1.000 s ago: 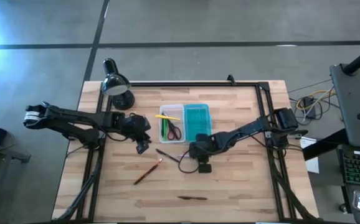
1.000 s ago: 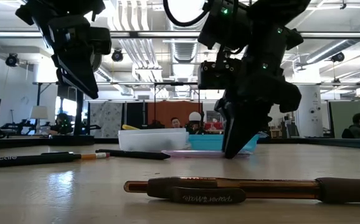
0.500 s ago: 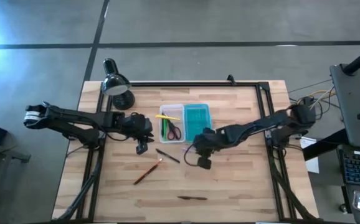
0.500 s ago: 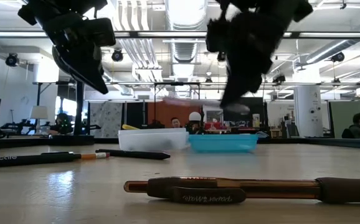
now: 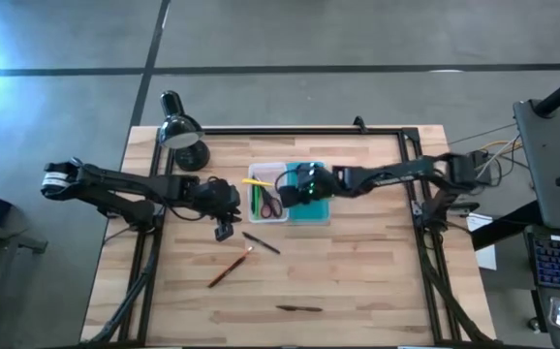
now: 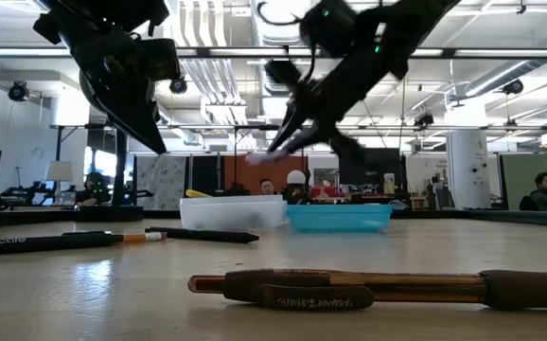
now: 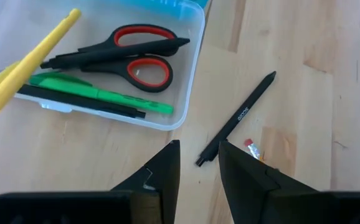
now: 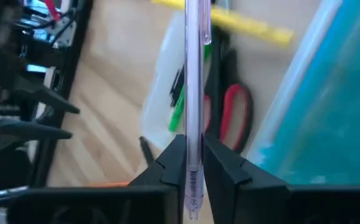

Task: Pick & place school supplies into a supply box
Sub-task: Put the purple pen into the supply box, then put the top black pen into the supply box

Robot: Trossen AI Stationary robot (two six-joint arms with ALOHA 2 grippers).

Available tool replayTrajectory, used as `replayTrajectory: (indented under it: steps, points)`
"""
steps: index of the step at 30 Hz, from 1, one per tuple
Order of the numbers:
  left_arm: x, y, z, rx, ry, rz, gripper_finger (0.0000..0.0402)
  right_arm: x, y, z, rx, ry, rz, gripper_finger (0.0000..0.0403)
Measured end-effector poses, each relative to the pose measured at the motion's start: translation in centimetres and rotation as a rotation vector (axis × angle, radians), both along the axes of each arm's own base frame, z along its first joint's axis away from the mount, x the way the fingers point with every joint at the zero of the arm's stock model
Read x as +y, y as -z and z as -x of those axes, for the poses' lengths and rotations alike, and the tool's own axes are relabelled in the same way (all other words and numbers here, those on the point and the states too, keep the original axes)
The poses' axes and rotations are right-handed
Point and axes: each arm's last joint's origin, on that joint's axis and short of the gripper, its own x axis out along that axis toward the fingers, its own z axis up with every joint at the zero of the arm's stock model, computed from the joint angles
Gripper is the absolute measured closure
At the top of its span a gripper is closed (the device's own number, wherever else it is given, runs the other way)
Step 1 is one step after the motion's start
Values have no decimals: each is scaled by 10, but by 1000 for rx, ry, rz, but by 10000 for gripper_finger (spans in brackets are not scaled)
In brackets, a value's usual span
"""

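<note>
The supply box lies open at the table's middle, clear tray [image 5: 266,194] beside teal lid [image 5: 309,197]. The tray holds red-handled scissors [image 7: 133,56], a green pen [image 7: 99,99] and a yellow pen [image 7: 27,65]. My right gripper [image 5: 285,186] hovers over the box, shut on a lilac pen [image 8: 194,74]. My left gripper [image 5: 224,229] hangs open above the table just left of the tray, over a black pen [image 7: 236,118]. An orange pencil [image 5: 230,267] and a dark brown pen [image 5: 299,308] lie flat nearer the near edge. My right gripper pinches the lilac pen between its two fingers [image 8: 172,163] near one end [image 8: 194,177]. The short end sticks out behind the fingers and the long part runs forward past them. The pen is lifted clear, above the tray and lid.
A black desk lamp [image 5: 183,136] stands at the table's far left corner. A dark frame rail [image 5: 299,129] runs along the far edge. Bare wood lies around the loose pens [image 6: 349,287] toward the near edge.
My right gripper has risen from the table with the lilac pen and swung toward the far edge, now above the box, turned so its fingers point toward the table's left. My left gripper has stayed nearly in place.
</note>
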Motion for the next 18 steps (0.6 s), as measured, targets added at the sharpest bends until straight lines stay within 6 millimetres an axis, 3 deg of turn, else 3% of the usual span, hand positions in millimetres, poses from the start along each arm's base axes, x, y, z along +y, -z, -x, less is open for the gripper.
replayTrajectory:
  steps: [3, 8, 13, 18]
  points:
    - [0, 1, -1, 4, -3, 3, 307, 0, 14, -13, -48, -3, -53, 342]
    - [-1, 1, -1, -2, -11, 12, 307, -1, 21, -23, -25, -11, -66, 284]
    - [-7, -2, -5, -53, 47, 25, 307, 5, -2, -16, -37, -157, 149, 236]
    - [-21, 4, -22, -117, 204, -12, 307, 19, -27, 11, 105, -434, 408, 217]
